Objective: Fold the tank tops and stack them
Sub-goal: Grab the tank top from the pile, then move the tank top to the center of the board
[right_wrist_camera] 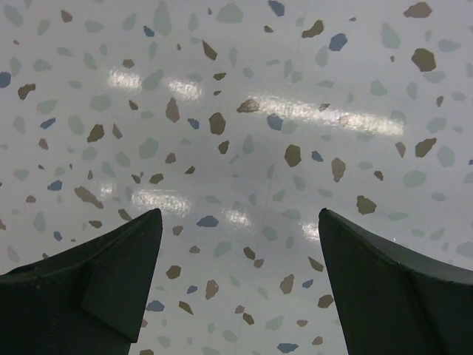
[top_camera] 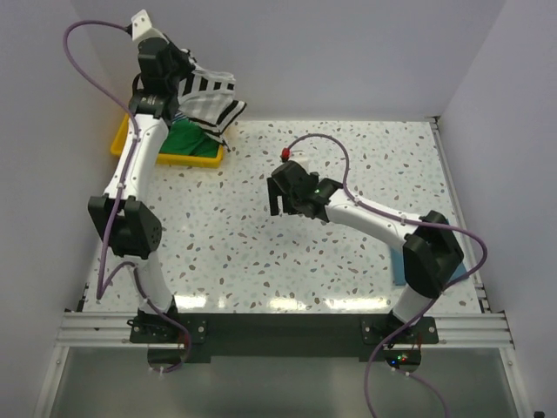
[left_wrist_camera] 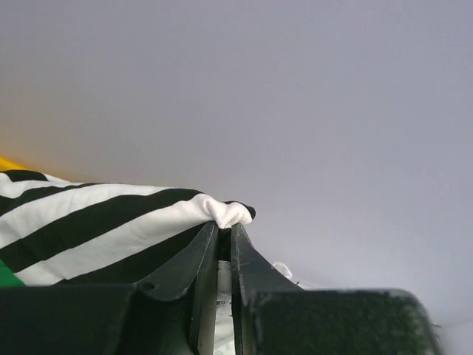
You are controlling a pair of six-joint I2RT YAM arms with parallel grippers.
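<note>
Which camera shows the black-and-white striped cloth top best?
The top external view: most of the black-and-white striped cloth top shows, hanging over the yellow plastic tray. The left wrist view shows only a fold pinched in the left hand; the right wrist view, only speckled table.

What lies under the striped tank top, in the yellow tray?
A green tank top shows in the yellow tray, under the striped tank top. Anything deeper is covered.

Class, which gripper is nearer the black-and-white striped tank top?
Left. The left gripper is shut on the striped tank top; the right gripper hangs open over the table, apart.
</note>
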